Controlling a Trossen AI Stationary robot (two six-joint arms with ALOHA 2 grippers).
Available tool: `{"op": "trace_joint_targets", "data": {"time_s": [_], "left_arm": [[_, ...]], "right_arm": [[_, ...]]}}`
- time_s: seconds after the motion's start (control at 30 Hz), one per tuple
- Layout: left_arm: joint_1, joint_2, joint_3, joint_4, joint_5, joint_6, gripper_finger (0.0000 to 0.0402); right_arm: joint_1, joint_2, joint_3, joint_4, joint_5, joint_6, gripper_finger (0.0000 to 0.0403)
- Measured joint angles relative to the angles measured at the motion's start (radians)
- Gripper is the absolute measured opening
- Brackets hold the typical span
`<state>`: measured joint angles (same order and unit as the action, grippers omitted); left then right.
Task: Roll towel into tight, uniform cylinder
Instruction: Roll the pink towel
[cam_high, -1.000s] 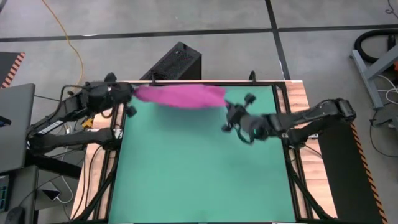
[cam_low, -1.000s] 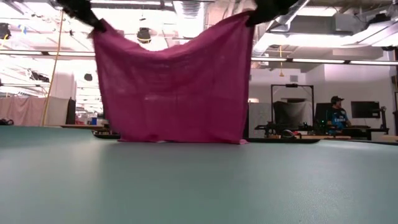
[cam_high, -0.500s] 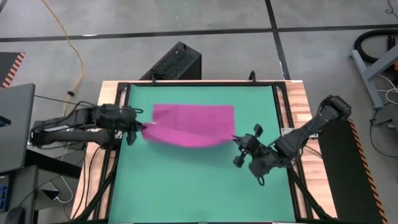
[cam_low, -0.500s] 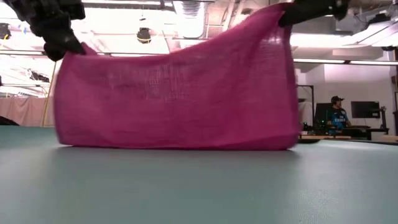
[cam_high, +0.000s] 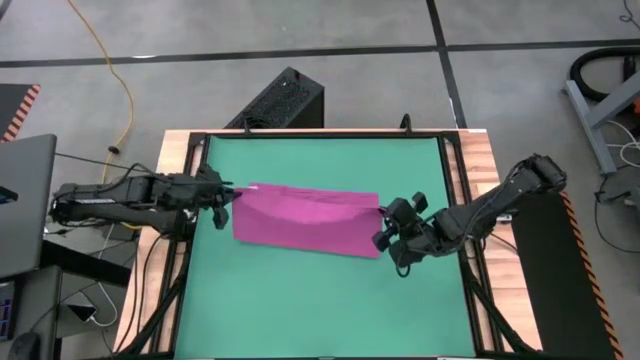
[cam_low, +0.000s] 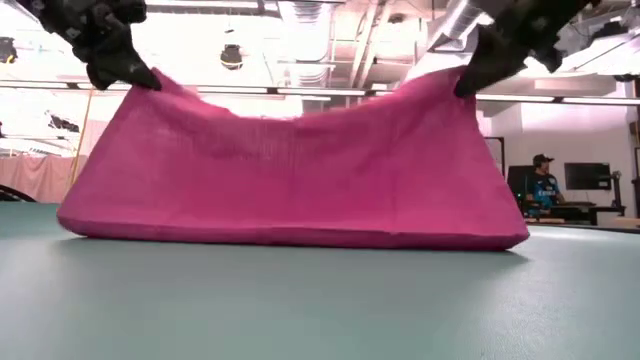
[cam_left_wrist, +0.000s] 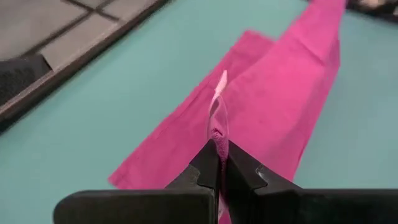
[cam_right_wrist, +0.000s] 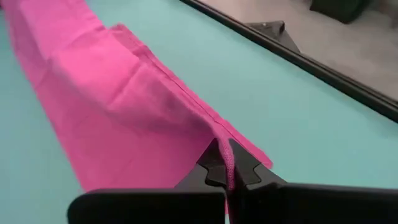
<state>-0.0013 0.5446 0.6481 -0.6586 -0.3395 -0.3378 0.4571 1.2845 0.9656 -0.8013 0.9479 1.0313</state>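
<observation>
Magenta cloth, the towel (cam_high: 305, 220), lies across the middle of the green mat (cam_high: 320, 300) from above, stretched between my 2 grippers: my left gripper (cam_high: 228, 193) at its left corner, my right gripper (cam_high: 381, 226) at its right.

Level with the table, the towel (cam_low: 290, 180) sags between 2 raised corners, its lower fold resting on the mat.

Past my left fingers (cam_left_wrist: 205, 168), the jaws are pinched tight on a corner with the white tag (cam_left_wrist: 220, 93).

Past my right fingers (cam_right_wrist: 214, 163), the jaws are clamped on the other corner.
</observation>
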Motion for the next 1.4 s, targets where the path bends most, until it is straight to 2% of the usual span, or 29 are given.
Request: {"op": "trace_joint_targets", "data": {"time_s": [0.23, 0.4, 0.6, 0.77, 1.0, 1.23, 1.4], "left_arm": [[0.0, 0.065, -0.084, 0.026, -0.039, -0.001, 0.0], [0.0, 0.076, -0.113, 0.038, -0.035, -0.06, 0.0], [0.0, 0.076, -0.13, 0.049, -0.139, -0.041, 0.0], [0.0, 0.077, -0.147, 0.059, -0.156, -0.044, 0.0], [0.0, 0.079, -0.24, 0.201, -0.146, -0.041, 0.0], [0.001, 0.077, -0.282, 0.232, -0.293, -0.069, 0.0], [0.001, 0.077, -0.282, 0.235, -0.301, -0.072, 0.0]], "right_arm": [[-0.038, 0.04, -0.059, 0.077, -0.064, -0.014, 0.0008], [-0.039, 0.096, -0.058, 0.085, -0.09, -0.01, 0.0008], [-0.064, 0.171, -0.058, 0.085, -0.091, -0.01, 0.0008], [-0.093, 0.235, -0.058, 0.092, -0.112, -0.01, 0.0008], [-0.129, 0.307, -0.058, 0.101, -0.127, -0.01, 0.0008], [-0.166, 0.341, -0.058, 0.108, -0.133, -0.016, 0.0012], [-0.186, 0.341, -0.058, 0.122, -0.138, -0.019, 0.0018]]}}
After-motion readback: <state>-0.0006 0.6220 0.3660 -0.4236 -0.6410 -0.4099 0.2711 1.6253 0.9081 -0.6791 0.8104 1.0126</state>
